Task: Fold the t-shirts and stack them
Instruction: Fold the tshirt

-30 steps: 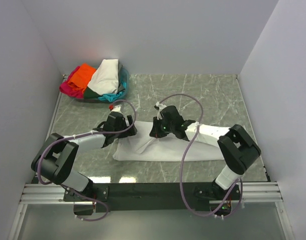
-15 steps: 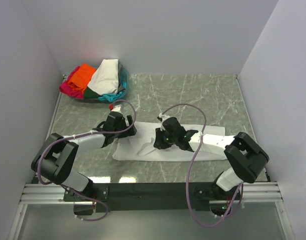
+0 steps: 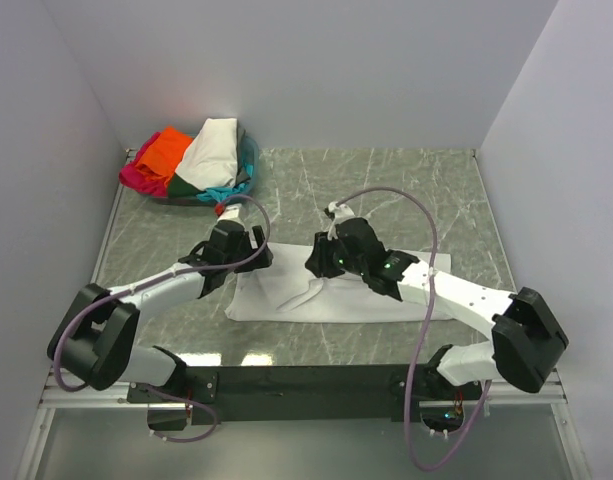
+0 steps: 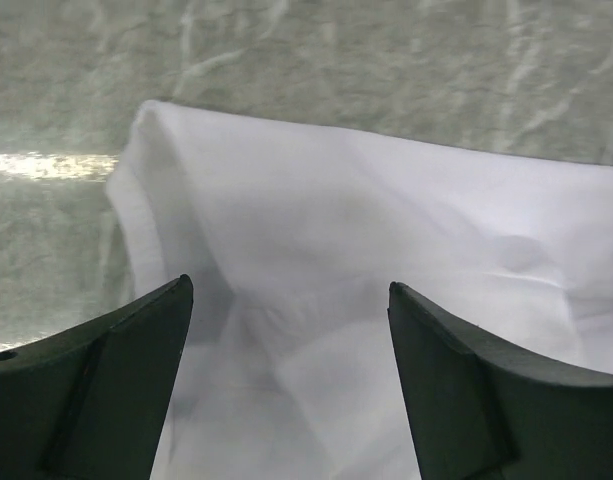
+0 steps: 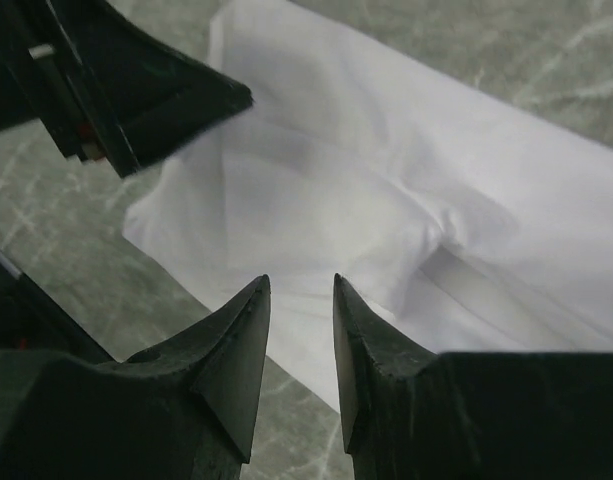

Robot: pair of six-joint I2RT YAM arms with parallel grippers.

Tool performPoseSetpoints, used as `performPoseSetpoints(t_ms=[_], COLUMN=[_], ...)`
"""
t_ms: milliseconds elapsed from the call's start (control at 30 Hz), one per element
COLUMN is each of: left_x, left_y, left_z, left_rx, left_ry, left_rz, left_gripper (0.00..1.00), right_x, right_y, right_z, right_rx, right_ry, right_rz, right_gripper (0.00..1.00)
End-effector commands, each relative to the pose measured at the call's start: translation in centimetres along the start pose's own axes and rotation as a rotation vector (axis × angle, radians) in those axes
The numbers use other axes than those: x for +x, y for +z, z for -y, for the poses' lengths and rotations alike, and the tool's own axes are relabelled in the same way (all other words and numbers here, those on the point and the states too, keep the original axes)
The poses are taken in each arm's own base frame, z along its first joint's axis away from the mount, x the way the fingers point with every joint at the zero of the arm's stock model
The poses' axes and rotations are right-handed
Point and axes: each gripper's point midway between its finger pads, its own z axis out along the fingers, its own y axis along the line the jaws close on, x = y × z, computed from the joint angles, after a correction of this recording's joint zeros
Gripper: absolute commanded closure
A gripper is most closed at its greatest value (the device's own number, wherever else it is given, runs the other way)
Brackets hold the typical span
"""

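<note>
On marbled table (image 3: 386, 180), soft creased white t-shirt (image 3: 331, 302)

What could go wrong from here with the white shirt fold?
1. Left gripper and right gripper work close together over the white shirt; they might collide.
2. The cloth is bunched under the right gripper, so a fold now would probably lock in wrinkles.
3. Left jaws hang wide open over the layered edge; a pinch may catch only one layer.

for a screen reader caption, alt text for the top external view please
Two robot arms reach over a white t-shirt lying on a marbled table, the left hand at its left end, the right hand over its middle. A pile of coloured t-shirts sits far left.
</note>
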Motion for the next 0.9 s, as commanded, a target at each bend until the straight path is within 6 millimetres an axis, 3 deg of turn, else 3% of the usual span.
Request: performPoseSetpoints(t_ms=[0, 67, 167, 300, 400, 533, 633, 767, 800, 867], left_x=[-2.6, -1.7, 0.0, 2.7, 4.3, 5.4, 5.8, 5.6, 5.9, 5.1], left_y=[-1.7, -1.8, -1.3, 0.3, 1.2, 2.3, 3.0, 4.0, 4.4, 5.1], left_z=[3.3, 4.5, 5.5, 5.1, 5.0, 4.6, 4.0, 3.9, 3.7, 4.4], left_rx=[0.088, 0.129, 0.192, 0.195, 0.203, 0.187, 0.153, 0.133, 0.124, 0.132], left_ry=[-0.022, -0.029, -0.046, -0.068, -0.059, -0.048, -0.037, -0.021, -0.014, -0.001], left_rz=[0.085, 0.064, 0.013, -0.062, -0.117, -0.152, -0.162, -0.161, -0.172, -0.163], left_gripper=[0.15, 0.14, 0.14, 0.15, 0.15, 0.16, 0.15, 0.15, 0.16, 0.16], right_x=[-2.1, -1.6, 0.3, 2.9, 3.9, 5.3, 5.5, 3.9, 2.5, 1.9], right_y=[0.7, 2.1, 4.4, 6.9, 7.4, 7.7, 7.8, 6.0, 4.9, 3.4], right_z=[-2.1, -2.7, -1.7, 1.4, 3.7, 5.5, 5.8, 5.5, 5.2, 6.2], right_rx=[-0.064, -0.096, -0.067, 0.048, 0.116, 0.156, 0.160, 0.168, 0.167, 0.214], right_ry=[-0.032, -0.031, -0.021, 0.004, 0.040, 0.074, 0.076, 0.085, 0.088, 0.099], right_rz=[0.021, -0.008, -0.076, -0.144, -0.159, -0.195, -0.202, -0.155, -0.114, -0.089], right_gripper=[0.61, 0.61, 0.61, 0.62, 0.62, 0.62, 0.63, 0.62, 0.62, 0.61])
